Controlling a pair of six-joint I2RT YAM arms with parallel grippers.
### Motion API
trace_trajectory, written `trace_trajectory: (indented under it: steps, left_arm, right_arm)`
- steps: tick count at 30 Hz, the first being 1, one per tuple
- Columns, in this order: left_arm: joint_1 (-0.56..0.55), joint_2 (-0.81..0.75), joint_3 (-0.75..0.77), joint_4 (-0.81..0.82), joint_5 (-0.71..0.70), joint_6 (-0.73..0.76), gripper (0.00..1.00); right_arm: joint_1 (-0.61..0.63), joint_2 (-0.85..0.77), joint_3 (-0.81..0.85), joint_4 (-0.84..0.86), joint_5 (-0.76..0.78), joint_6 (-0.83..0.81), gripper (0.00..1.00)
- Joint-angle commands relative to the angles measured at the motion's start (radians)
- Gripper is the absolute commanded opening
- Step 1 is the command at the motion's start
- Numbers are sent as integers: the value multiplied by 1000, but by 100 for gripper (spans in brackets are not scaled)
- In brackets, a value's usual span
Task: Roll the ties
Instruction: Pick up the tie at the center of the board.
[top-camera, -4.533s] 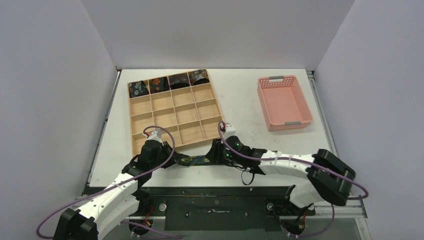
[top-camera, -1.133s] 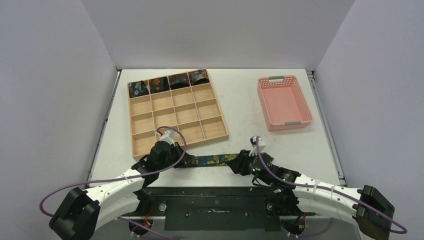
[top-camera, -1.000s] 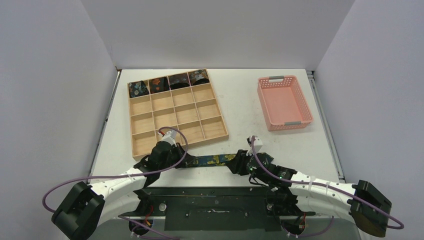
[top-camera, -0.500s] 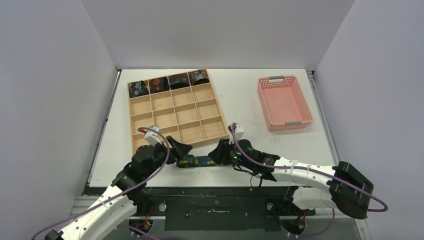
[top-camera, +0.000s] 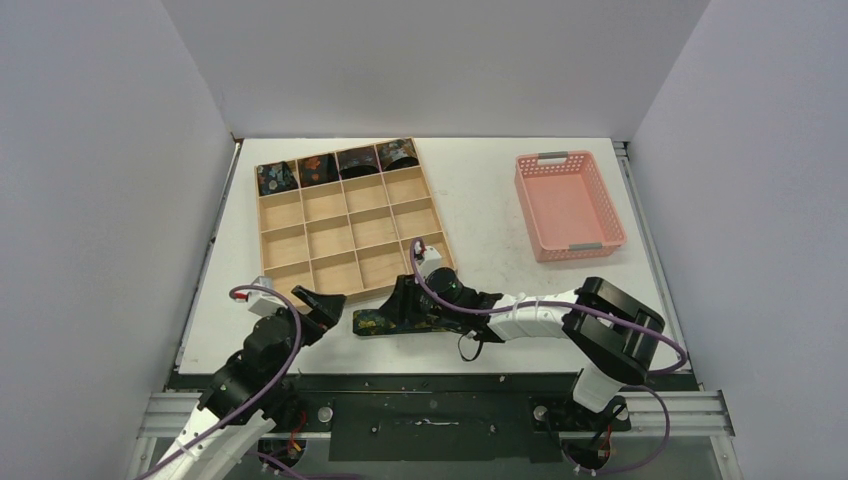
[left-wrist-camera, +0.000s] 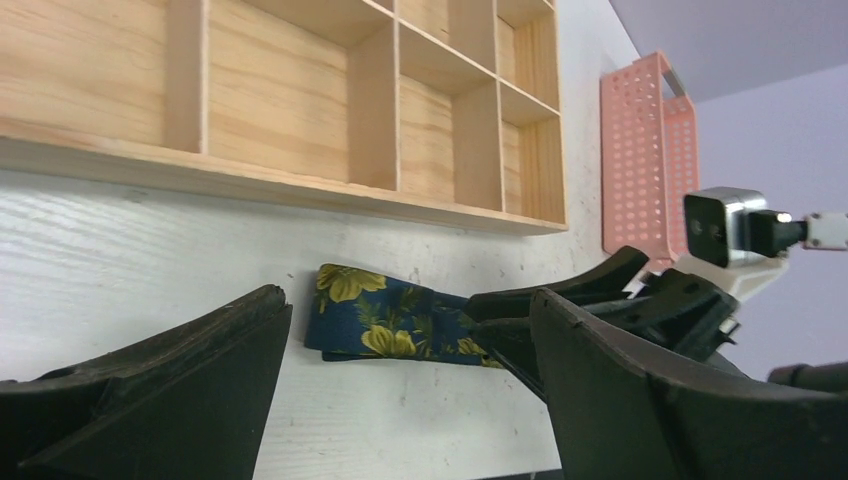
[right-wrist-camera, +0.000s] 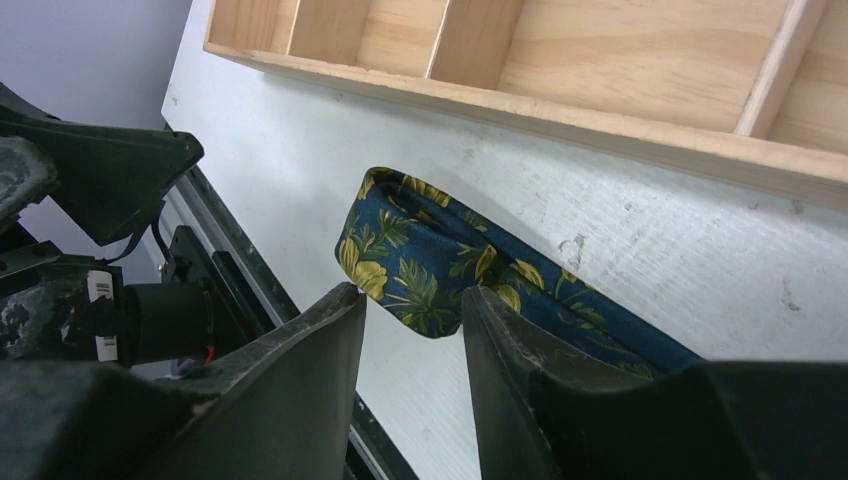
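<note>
Right wrist view: my right gripper (right-wrist-camera: 412, 295) sits over the dark blue cloth tie with yellow flowers (right-wrist-camera: 440, 270), one finger on each side. I cannot tell if it is pinching the tie or only sitting around it. The tie lies folded on the white table (right-wrist-camera: 300, 150), just in front of the wooden tray with square boxes (right-wrist-camera: 600, 110). My left gripper (left-wrist-camera: 410, 300) is wide open, holds nothing, and is apart from the tie. If my hold is loose, the soft cloth could slip and the fold could flop open. With nothing pressing it down, the fold might loosen.
</note>
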Motion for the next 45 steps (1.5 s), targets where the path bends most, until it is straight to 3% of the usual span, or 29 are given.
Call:
trace_trajectory:
  steps: [1,7,14,21,35,45]
  left_arm:
    - [3,-11,20,-75,-96,-56,100]
    - [3,-12,29,-100,-135,-71,96]
    - [3,84,23,2,-32,69,97]
    - [3,209,-4,75,32,78,97]
    - [5,256,-81,226,149,116,100]
    - [13,329,-126,340,213,129,86]
  right_arm:
    - [-2,23,50,184,-15,40,45]
    - [-4,52,70,177,-33,20,36]
    - [9,27,71,138,8,-18,33]
    - [19,44,75,119,0,-19,28]
    - [13,113,5,108,0,18,23]
    - [11,110,-66,129,6,32,21]
